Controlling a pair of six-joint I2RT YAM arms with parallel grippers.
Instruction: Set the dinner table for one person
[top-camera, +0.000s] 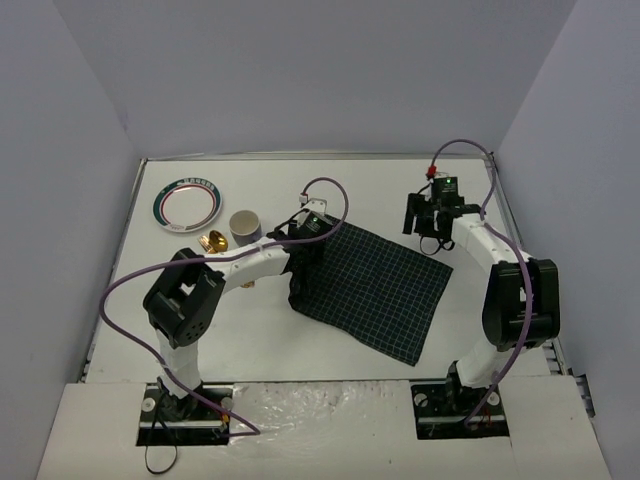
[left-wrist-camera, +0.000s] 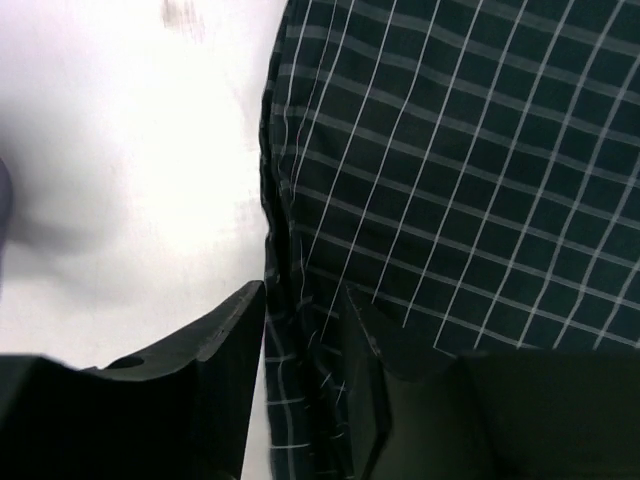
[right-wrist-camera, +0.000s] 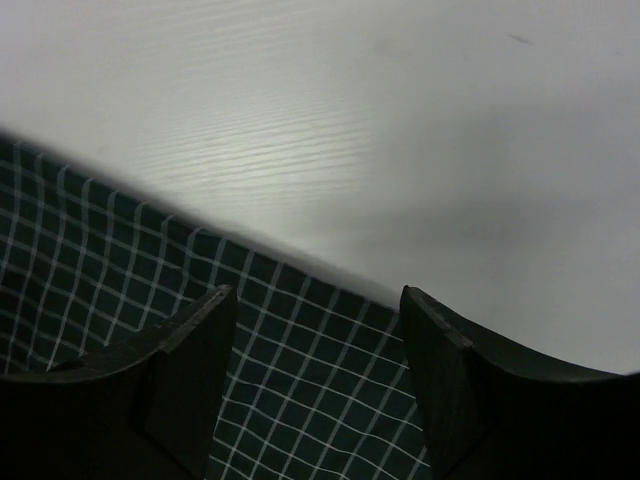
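Note:
A dark green checked cloth (top-camera: 375, 290) lies spread on the white dinner table (top-camera: 250, 335), its left edge bunched and raised. My left gripper (top-camera: 302, 262) stands at that edge. In the left wrist view the left gripper (left-wrist-camera: 300, 295) has its jaws parted, with a loose fold of the cloth (left-wrist-camera: 450, 180) between them and a sliver of table showing beside one finger. My right gripper (top-camera: 430, 240) hovers at the cloth's far right corner. In the right wrist view the right gripper (right-wrist-camera: 316, 295) is open, above the cloth's edge (right-wrist-camera: 120, 260), with nothing held.
A white plate with a green and red rim (top-camera: 187, 206) sits at the far left. A grey cup (top-camera: 244, 226) and a small gold object (top-camera: 214, 241) stand just behind the left arm. Grey walls enclose the table.

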